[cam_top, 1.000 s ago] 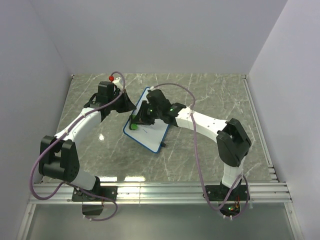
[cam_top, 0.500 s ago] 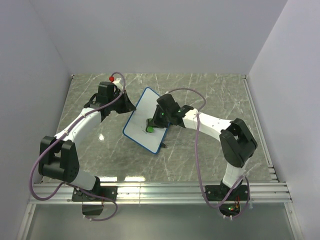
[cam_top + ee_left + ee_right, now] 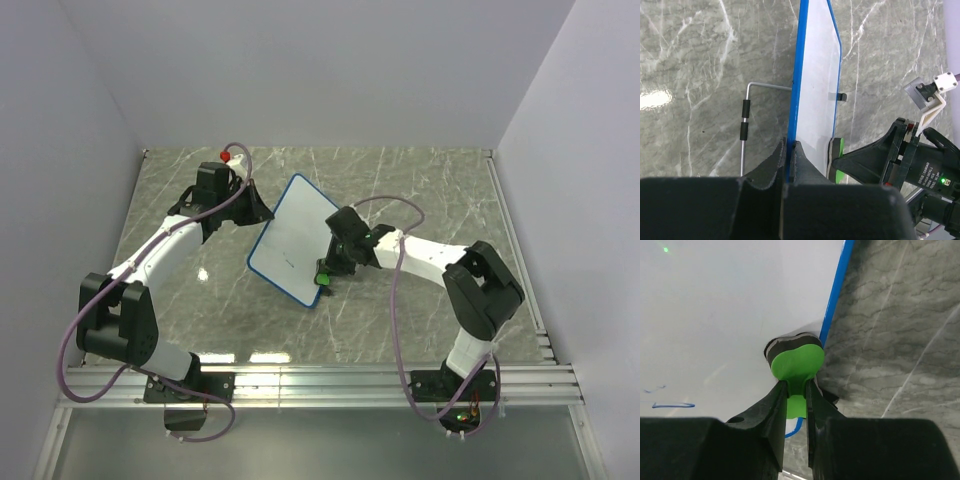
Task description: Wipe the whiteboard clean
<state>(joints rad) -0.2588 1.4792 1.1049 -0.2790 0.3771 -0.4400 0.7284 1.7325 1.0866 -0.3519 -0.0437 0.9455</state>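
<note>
Whiteboard [image 3: 293, 238] is found near the middle of the grey marbled surface [image 3: 430, 190], between the two arms, its blue rim and rounded corners plainly shown. It is tilted up off the surface rather than laid flat, and a bent wire leg [image 3: 743, 122] with two black sleeves is seen at its back in the left wrist view. The edge facing the left arm is pinched by the left hand [image 3: 256, 210], whose dark fingers [image 3: 805, 167] are clenched on the blue rim from both sides, one on the back and one on the white face. A green eraser [image 3: 322, 279] is grasped by the right hand [image 3: 333, 264] and is held at the corner of the board nearest the arm bases. In the right wrist view the eraser [image 3: 796, 362] is clamped between the two fingers of that hand [image 3: 796, 390], and its dark underside is pressed to the white face just beside the blue rim. Most of the face [image 3: 715, 300] is seen to be blank (a small green light spot is reflected near its top), though a thin blue stroke [image 3: 672, 404] and a fainter scribble above it are visible low on the left of that view. What these marks spell cannot be told.
</note>
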